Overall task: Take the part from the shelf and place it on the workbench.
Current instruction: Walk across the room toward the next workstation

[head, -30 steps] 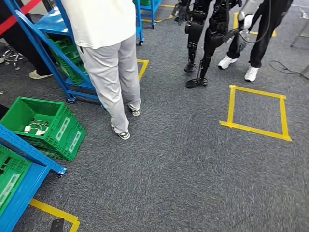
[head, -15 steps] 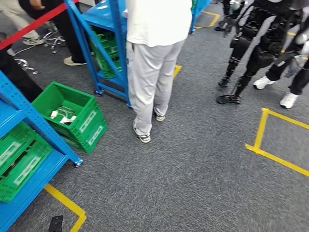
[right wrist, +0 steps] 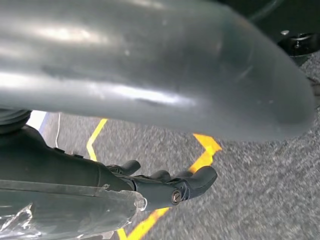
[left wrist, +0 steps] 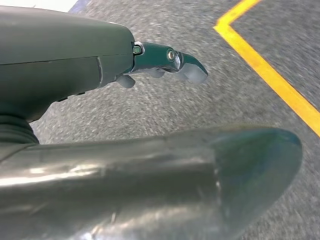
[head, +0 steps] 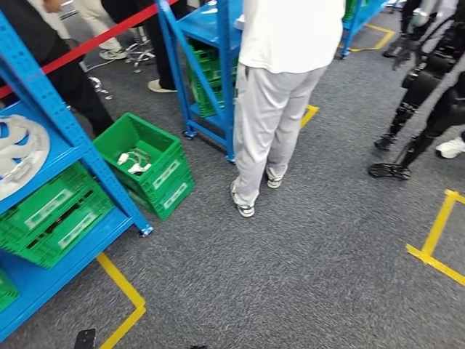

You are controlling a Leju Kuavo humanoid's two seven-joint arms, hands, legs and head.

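Both hands' fingers (left wrist: 188,67) hang empty, part (head: 19,153) shelved apart.

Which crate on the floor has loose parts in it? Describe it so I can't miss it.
Start at the near blue steel shelf rack on the left. Beside its castor, on the grey carpet, sits a green plastic crate tilted against another. Unlike the shelved crates, it's open-topped with small white parts inside.

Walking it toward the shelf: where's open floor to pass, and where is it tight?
Open carpet runs between the person and the yellow tape corner, and forward of the near blue shelf. Tight spots: the green crate on the floor between both shelves, and around the other robot's feet.
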